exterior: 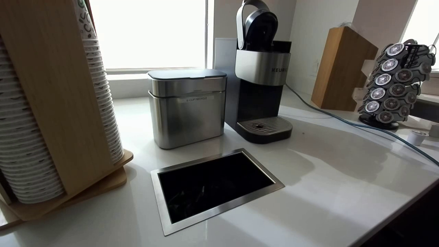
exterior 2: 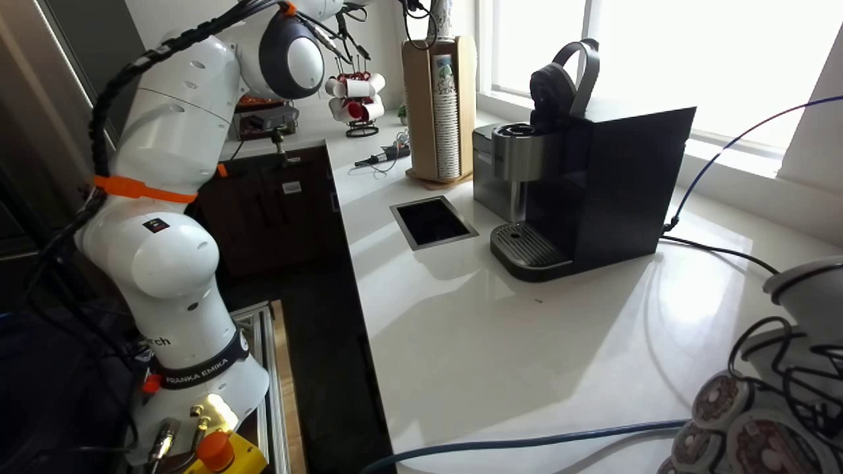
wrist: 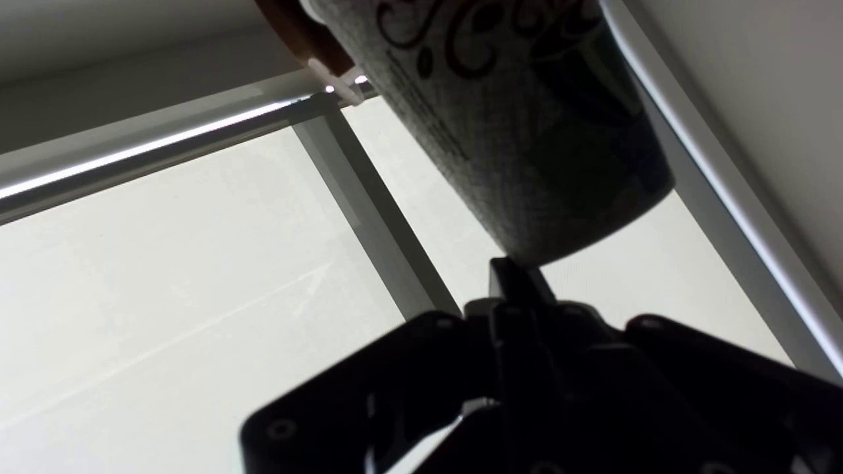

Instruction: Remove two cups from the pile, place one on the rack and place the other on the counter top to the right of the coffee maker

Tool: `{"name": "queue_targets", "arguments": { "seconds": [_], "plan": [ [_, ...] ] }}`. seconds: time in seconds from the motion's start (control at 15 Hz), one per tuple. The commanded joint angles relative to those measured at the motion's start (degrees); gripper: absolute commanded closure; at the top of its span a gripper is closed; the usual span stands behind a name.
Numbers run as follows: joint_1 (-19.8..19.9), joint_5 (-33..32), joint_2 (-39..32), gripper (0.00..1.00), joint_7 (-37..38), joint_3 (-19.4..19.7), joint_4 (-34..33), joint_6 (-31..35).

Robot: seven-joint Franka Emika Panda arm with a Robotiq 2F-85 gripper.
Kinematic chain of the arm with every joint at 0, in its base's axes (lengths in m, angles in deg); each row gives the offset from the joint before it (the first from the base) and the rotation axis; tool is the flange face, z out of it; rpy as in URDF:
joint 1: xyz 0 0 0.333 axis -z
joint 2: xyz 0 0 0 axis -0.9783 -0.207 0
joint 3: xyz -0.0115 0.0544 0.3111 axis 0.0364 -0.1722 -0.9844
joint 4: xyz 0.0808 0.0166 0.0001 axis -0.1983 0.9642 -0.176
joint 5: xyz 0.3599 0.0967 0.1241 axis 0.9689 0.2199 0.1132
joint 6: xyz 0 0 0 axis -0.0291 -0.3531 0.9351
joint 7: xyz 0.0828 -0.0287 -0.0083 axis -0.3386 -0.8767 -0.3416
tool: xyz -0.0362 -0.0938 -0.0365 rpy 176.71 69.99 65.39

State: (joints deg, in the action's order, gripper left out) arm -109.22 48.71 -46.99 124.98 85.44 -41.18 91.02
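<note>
The shadowed end effector (wrist: pixel 520 271) pinches a cup (wrist: pixel 527 138) whose wide end is cropped.

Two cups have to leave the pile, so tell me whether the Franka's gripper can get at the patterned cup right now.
Very likely yes: in the wrist view the gripper appears to pinch the base edge of the patterned cup, with nothing visible blocking it. How firmly, I can't tell.

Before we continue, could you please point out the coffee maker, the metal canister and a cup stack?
Coffee maker (exterior: pixel 261 67): in an exterior view, on its silver band.
Metal canister (exterior: pixel 188 116): in an exterior view, on its front.
Cup stack (exterior 2: pixel 448 133): in an exterior view, on its white rims.
</note>
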Motion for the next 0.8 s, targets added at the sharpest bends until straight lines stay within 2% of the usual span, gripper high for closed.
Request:
{"name": "queue_targets", "arguments": {
  "seconds": [0.0,0.4,0.6,0.73],
  "plan": [
    [-1.4,-2.8,1.4,0.99,2.1,2.7,2.5,-1.1],
    [-2.0,-4.9,0.6,0.99,-5.6,2.4,4.7,-1.1],
    [-0.3,-1.6,1.3,0.99,-15.7,-2.6,6.8,1.1],
    [1.2,1.2,2.2,0.99,-20.6,-6.6,8.1,0.2]
  ]
}}
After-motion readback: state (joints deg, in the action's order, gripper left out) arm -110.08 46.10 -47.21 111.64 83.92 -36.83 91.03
